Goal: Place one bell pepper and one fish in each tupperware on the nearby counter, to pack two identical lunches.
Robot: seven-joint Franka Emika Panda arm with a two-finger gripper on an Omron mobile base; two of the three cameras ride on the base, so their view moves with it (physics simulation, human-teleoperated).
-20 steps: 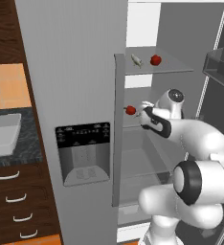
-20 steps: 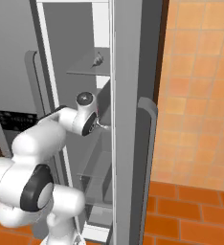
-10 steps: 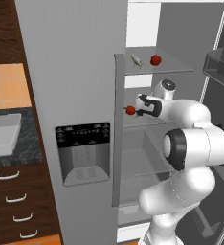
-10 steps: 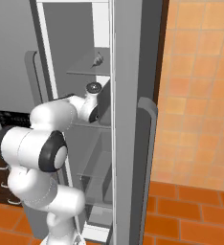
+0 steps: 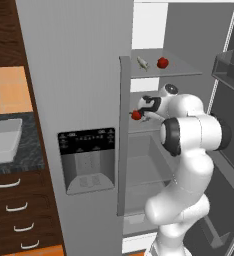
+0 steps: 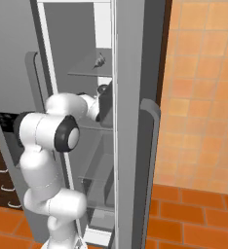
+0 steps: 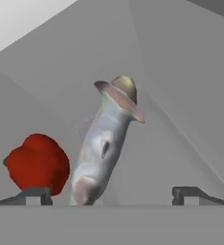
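Fish [image 7: 104, 153], silvery and long, lies on a grey fridge shelf [image 7: 181, 158] right in front of the gripper [image 7: 111, 194]. Its long axis runs away from the hand, blunt head nearest the fingertips and the tan forked tail at the far end, leaning slightly right in the hand view. Its head is cut off by the plain grey band across the lower part of that view. Just left of the fish sits a red bell pepper [image 7: 37, 165], its lower edge hidden behind the left fingertip [image 7: 35, 195]. The fingertips stand wide apart, gripping nothing, with the fish's head between them.

From the left base view, the gripper [image 5: 145, 106] reaches onto the fridge's middle shelf, beside the bell pepper [image 5: 136, 115]; the fish there is masked by the hand. On the shelf above lie a second fish [image 5: 143, 63] and a second bell pepper [image 5: 162, 62]. Left of the fridge, the tupperware [image 5: 1, 140] sits on the counter [image 5: 26, 155], cut off by the frame's edge.
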